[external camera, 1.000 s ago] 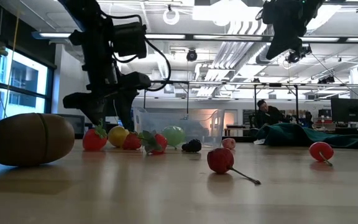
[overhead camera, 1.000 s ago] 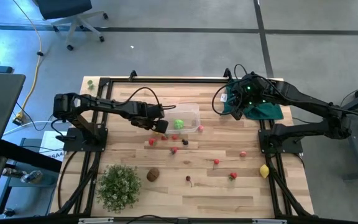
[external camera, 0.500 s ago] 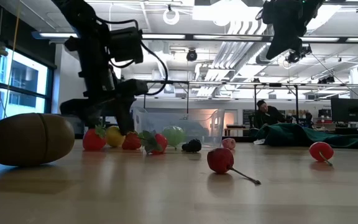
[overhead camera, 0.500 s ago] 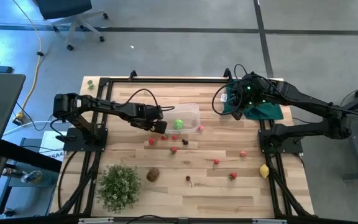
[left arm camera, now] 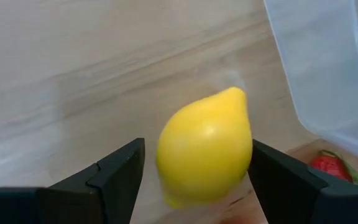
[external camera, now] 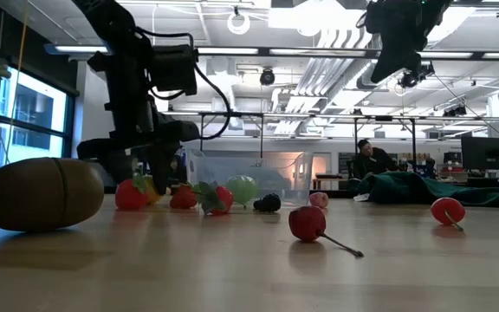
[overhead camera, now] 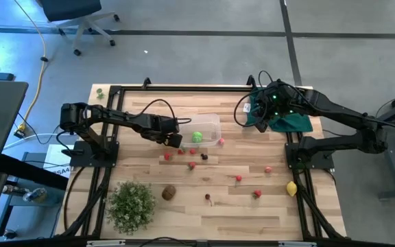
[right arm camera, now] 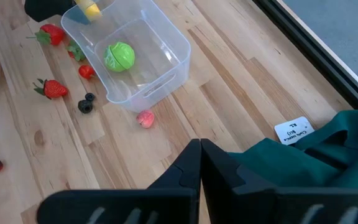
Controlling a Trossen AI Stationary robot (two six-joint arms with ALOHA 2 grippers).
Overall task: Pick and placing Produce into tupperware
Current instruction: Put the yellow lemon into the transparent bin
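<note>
A yellow lemon (left arm camera: 205, 152) lies on the wood table just beside the clear tupperware (overhead camera: 211, 121), on its left. My left gripper (overhead camera: 175, 140) points down over the lemon. It is open, with one finger (left arm camera: 114, 180) on each side of the lemon; I see no touch. In the low view the fingers (external camera: 158, 169) hide most of the lemon. A green ball (right arm camera: 119, 55) sits in the tupperware (right arm camera: 166, 78). My right gripper (right arm camera: 200, 144) is shut and hangs high over the dark green cloth (overhead camera: 290, 122) at the far right.
Small red fruits and a dark berry (overhead camera: 204, 157) lie scattered mid-table, and a pink one (overhead camera: 221, 142) lies by the tub. A brown kiwi (overhead camera: 169, 193) and a bushy plant (overhead camera: 130, 204) sit near left. A second lemon (overhead camera: 291, 188) lies at the right edge.
My left gripper has tipped steeper and sunk slightly. Its open fingers, which stood beside the lemon, now stand around it. The lemon has stayed where it was.
</note>
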